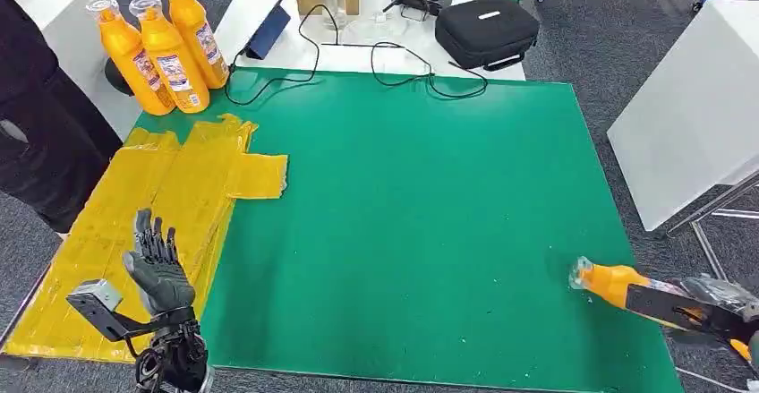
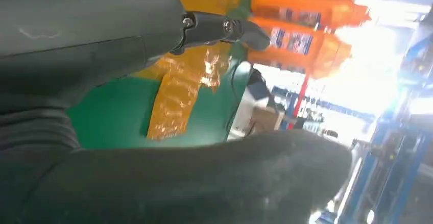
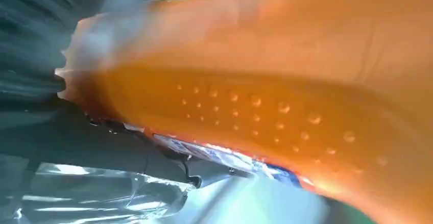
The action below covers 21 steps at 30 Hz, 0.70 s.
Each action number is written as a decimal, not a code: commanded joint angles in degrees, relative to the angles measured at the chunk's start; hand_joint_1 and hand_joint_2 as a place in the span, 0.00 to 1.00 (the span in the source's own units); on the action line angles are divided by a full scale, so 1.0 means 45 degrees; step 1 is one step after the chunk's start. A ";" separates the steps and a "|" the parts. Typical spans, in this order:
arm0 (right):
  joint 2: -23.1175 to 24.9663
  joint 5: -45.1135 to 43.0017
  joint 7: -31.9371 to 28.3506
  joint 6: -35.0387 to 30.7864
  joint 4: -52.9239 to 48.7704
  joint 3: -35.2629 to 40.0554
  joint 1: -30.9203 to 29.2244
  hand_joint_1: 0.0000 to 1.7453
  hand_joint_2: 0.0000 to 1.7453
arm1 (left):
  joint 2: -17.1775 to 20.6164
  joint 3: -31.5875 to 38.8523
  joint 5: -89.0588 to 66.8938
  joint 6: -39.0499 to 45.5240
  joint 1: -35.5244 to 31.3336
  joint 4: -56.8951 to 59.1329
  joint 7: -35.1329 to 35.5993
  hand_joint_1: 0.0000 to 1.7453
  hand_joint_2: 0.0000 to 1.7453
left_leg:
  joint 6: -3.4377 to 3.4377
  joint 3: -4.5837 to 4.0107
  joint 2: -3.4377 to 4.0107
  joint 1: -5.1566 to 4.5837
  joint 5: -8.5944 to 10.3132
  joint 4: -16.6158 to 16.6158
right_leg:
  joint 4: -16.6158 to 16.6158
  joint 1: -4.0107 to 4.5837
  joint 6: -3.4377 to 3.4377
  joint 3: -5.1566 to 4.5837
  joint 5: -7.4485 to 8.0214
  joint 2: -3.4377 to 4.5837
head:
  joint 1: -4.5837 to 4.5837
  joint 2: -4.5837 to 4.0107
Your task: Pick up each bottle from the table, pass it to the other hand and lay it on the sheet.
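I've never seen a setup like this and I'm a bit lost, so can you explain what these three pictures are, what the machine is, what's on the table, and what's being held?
This is a humanoid robot with two arms, each ending in a many-fingered hand. The wide picture is taken from its head, looking down on a table covered by a green mat. The other two come from cameras at its wrists, very close behind each hand, so they look turned and crowded.

On the mat's left side lies a crinkled yellow plastic sheet. Behind it stand three orange plastic bottles with clear caps. Farther back are a black zipped case, black cables and a cardboard box.

The dark left hand is raised over the sheet, fingers apart, holding nothing. The right hand, at the right edge, grips a fourth orange bottle on its side; that bottle is the orange surface across the right wrist picture.
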 commanded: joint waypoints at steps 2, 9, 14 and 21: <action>0.5759 -0.3625 -0.1532 -0.2505 -0.4385 0.1507 -0.1436 1.00 1.00 | -0.0088 -0.1804 0.0094 -0.1908 0.0258 -0.0841 0.0616 0.00 1.00 | -0.0054 0.0058 0.0174 0.0032 -0.0023 -0.0014 | -0.0019 0.0034 -0.0050 0.0003 0.0031 0.0156 | 0.0000 0.0000; 0.7127 -0.4370 -0.0209 -0.3479 -0.4203 0.3694 -0.4349 1.00 1.00 | 0.0317 -0.3263 0.0231 -0.1372 0.0507 -0.1166 0.0475 0.00 1.00 | -0.0092 0.0038 0.0253 0.0038 -0.0014 0.0017 | 0.0061 0.0037 -0.0074 -0.0065 0.0029 0.0240 | -0.0010 0.0000; 0.7663 -0.4572 -0.0366 -0.3640 -0.3662 0.3859 -0.4260 1.00 1.00 | 0.0359 -0.3214 0.0317 -0.1328 0.0703 -0.1333 0.0409 0.00 1.00 | -0.0111 0.0040 0.0153 0.0051 0.0012 0.0007 | 0.0041 0.0050 -0.0094 -0.0035 0.0020 0.0148 | 0.0000 0.0000; 1.0484 -0.5284 -0.0846 -0.5097 0.0042 0.5552 -0.4406 1.00 1.00 | 0.0260 -0.4812 0.0492 -0.1334 0.0365 -0.1631 0.0720 0.00 1.00 | -0.0110 0.0030 0.0136 0.0058 0.0017 -0.0005 | 0.0027 0.0056 -0.0095 -0.0033 0.0026 0.0144 | 0.0005 0.0000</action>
